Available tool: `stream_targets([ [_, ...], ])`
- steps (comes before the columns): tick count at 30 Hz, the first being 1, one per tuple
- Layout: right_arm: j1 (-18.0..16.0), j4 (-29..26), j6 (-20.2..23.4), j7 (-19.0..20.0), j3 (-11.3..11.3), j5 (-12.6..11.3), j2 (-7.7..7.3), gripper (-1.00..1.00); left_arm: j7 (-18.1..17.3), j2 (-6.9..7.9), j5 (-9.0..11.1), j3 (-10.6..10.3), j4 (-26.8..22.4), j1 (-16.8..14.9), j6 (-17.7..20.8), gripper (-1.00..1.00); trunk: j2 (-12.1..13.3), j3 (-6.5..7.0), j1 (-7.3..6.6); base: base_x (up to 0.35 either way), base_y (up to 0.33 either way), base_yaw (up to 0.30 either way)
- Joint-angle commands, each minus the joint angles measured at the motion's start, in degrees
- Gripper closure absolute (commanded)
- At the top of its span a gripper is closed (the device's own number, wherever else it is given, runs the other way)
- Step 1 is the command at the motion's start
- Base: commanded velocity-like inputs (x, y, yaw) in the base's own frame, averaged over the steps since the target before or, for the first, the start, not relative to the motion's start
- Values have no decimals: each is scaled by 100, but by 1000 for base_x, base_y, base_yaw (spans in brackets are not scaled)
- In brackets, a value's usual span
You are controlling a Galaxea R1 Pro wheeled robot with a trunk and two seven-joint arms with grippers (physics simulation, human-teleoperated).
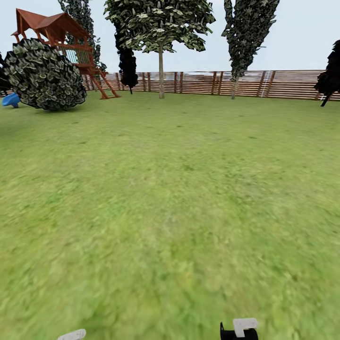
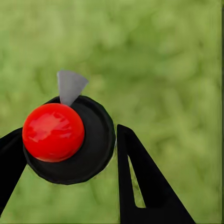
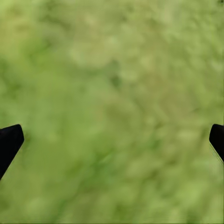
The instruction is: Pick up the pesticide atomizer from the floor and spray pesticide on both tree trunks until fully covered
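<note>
The pesticide atomizer (image 2: 53, 132) has a round black body, a glossy red cap and a grey nozzle (image 2: 70, 86). It sits between the two black fingers of my left gripper (image 2: 70, 135), which is shut on it above blurry green grass. My right gripper (image 3: 116, 130) is open, its fingertips far apart over bare grass, holding nothing. In the head view, a tree (image 1: 160, 28) with a straight bare trunk (image 1: 161, 75) and a leafy crown stands far ahead by the fence. A narrower-crowned tree (image 1: 248, 33) stands to its right.
Wide lawn (image 1: 170, 198) stretches ahead to a brown slatted fence (image 1: 283, 84). At far left are a round bush (image 1: 45, 75), a red wooden play tower (image 1: 61, 33) and a blue object (image 1: 10, 99). A dark shrub (image 1: 330, 75) stands at far right.
</note>
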Motion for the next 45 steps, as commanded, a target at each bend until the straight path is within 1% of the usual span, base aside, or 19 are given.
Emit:
stream_targets([
  [1, -3, 5, -13, -26, -45, 61, 2, -100, -4, 1, 52, -48, 2, -2, -14, 100, -2, -5, 3, 340, 0, 0],
  [15, 3, 22, 18, -28, -54, 59, -10, -100, -4, 1, 52, -48, -2, -2, -19, 100, -2, -5, 3, 340, 0, 0],
  [25, 241, 23, 22, -33, -54, 61, -16, -100, -4, 18, 57, -48, -2, -2, -19, 100, -2, -5, 3, 340, 0, 0],
  [45, 277, 23, 22, -32, -54, 61, -16, -100, -4, 29, 61, -47, -4, -2, -19, 100, -2, -5, 3, 340, 0, 0],
])
